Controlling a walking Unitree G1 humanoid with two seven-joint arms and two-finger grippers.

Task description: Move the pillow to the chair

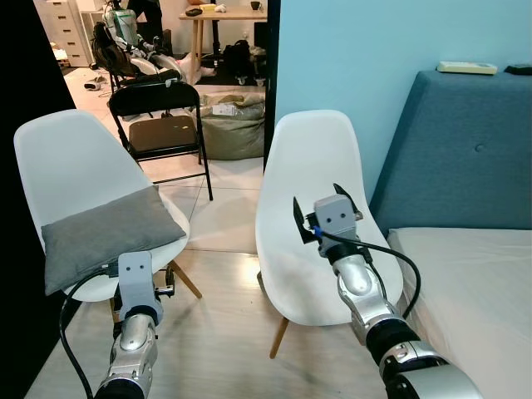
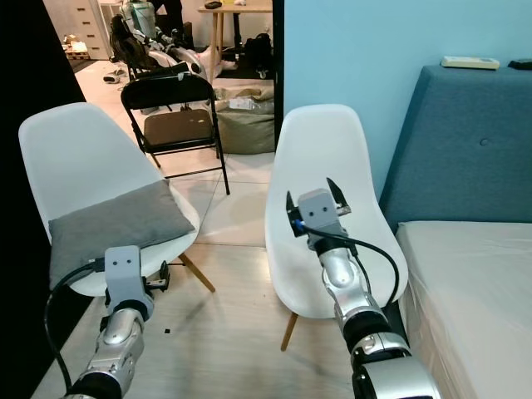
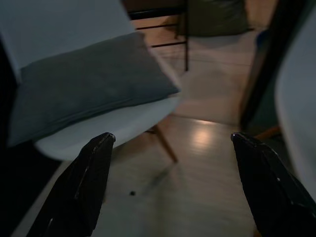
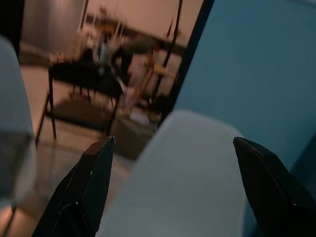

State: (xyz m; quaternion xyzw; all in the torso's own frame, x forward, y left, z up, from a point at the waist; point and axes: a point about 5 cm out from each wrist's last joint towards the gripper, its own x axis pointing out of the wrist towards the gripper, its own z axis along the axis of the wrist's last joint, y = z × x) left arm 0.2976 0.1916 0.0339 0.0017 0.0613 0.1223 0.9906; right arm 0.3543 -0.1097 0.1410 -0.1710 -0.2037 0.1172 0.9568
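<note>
A grey pillow (image 1: 104, 233) lies flat on the seat of the left white chair (image 1: 66, 158). My left gripper (image 1: 137, 266) is low in front of that chair's front edge. In the left wrist view this gripper (image 3: 174, 139) is open, holding nothing, with the pillow (image 3: 89, 81) just ahead of its fingers and apart from them. An empty white chair (image 1: 312, 166) stands to the right. My right gripper (image 1: 322, 201) is raised in front of its backrest, open, with nothing between its fingers (image 4: 94, 182).
A bed (image 1: 474, 283) with a blue headboard (image 1: 465, 150) stands at the right, close to the empty chair. A black folding chair (image 1: 158, 125) and an olive bag (image 1: 233, 125) sit behind, in a doorway. Bare floor lies between the two white chairs.
</note>
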